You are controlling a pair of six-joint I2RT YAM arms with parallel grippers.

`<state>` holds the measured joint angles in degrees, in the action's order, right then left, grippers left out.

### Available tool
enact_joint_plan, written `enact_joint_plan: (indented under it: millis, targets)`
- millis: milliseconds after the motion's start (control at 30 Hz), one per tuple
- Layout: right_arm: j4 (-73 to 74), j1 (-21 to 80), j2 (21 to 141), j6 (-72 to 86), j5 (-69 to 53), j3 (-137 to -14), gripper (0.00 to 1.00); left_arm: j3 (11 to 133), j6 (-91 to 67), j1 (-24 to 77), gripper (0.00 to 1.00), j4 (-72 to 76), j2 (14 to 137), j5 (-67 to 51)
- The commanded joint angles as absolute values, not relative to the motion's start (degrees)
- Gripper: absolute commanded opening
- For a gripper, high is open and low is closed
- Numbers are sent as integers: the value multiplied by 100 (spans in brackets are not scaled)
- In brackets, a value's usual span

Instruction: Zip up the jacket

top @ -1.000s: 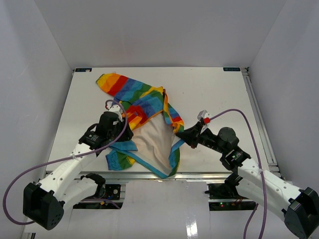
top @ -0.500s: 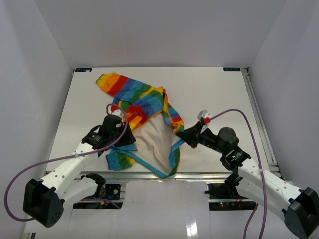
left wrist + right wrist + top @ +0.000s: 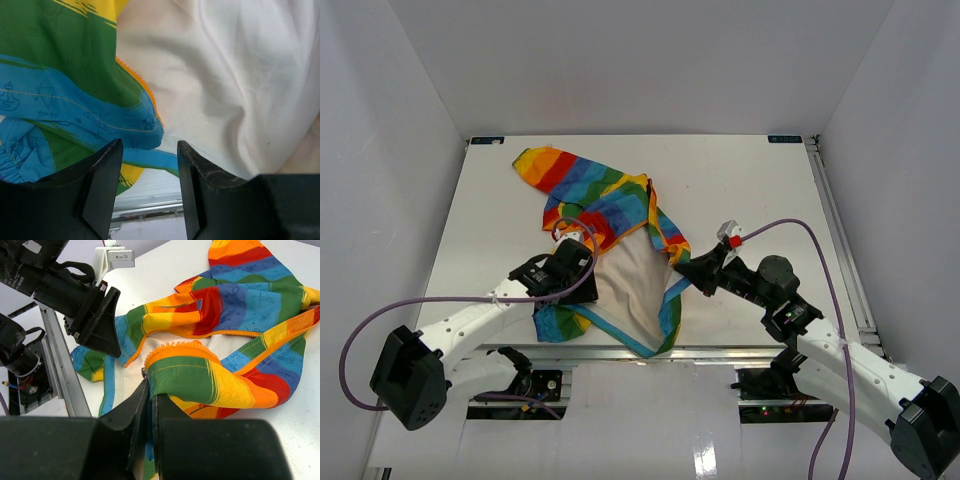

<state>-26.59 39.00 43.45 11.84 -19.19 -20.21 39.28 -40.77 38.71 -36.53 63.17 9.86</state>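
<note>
The jacket (image 3: 590, 185) lies open on the white table, rainbow stripes outward and white lining (image 3: 625, 285) facing up. My right gripper (image 3: 678, 272) is shut on the jacket's right front edge, pinching green fabric beside the orange zipper teeth (image 3: 180, 347); the jaws (image 3: 150, 385) hold that edge lifted. My left gripper (image 3: 582, 268) stands open just above the left front panel. In the left wrist view its fingers (image 3: 149, 147) frame the blue trim (image 3: 140, 132) and the lining (image 3: 225, 90), with nothing between them. The right wrist view shows the left gripper (image 3: 112, 347) hovering over that panel.
The table's near edge with its metal rail (image 3: 710, 350) runs right below the jacket's hem. White walls (image 3: 380, 150) enclose the table on three sides. Purple cables (image 3: 790, 225) arc from both arms.
My left arm has swung right and lower, bringing its open gripper from the jacket's left edge over the front panel toward the lining. The right arm and its grip have not moved.
</note>
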Motion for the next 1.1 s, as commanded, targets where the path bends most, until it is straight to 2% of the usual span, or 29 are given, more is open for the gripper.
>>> enact_joint_plan:
  millis: [0,633,733,900,1000,1067]
  targets:
    - [-2829,3876,4200,1125,-1818,-2126,8,4248,-4344,4027,58,-3839,6491,1442]
    - [-2780,3876,4116,1110,-1802,-2061,8,4140,-4535,4129,51,-3305,7150,1521]
    - [-2758,3876,4087,1113,-1783,-2065,8,4162,-4515,4129,47,-3264,7261,1567]
    - [-2744,3876,4118,1101,-1782,-2081,8,4118,-4509,4122,24,-3313,7321,1630]
    - [-2751,3878,4154,1092,-1800,-2101,8,4029,-4519,4131,2,-3363,7034,1710]
    - [-2751,3876,4168,1090,-1798,-2111,8,3981,-4419,4122,0,-3350,6891,1731]
